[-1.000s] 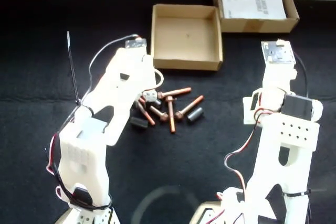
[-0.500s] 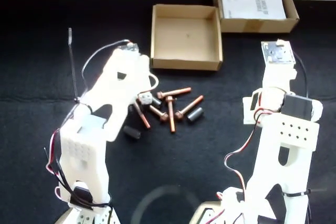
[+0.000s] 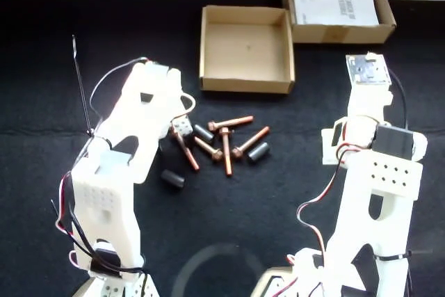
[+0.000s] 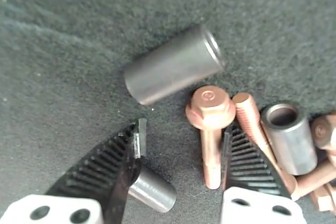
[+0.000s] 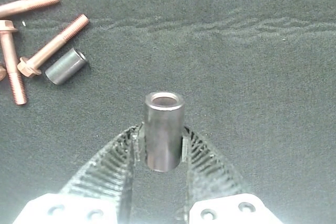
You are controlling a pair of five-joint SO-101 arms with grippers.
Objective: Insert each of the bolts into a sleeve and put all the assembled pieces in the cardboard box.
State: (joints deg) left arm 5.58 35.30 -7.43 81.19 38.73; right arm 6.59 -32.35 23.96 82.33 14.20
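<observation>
Several copper bolts and dark sleeves lie mixed on the black mat below the empty cardboard box. My left gripper sits at the left edge of that pile. It stands open, straddling one bolt. One sleeve lies just beyond its tips, and a second sleeve is partly under one finger. A third sleeve rests against other bolts. My right gripper is shut on an upright sleeve, its bore facing the camera. The right arm stands right of the pile.
A second cardboard box holding a white sheet sits at the back right, touching the empty box's corner. One sleeve lies apart at the pile's lower left, another at its right. A thin black rod stands left of the left arm.
My left arm has swung to the left across the pile, uncovering a sleeve near the bolts. The loose sleeve at the lower left has shifted down and left. The right arm has kept still.
</observation>
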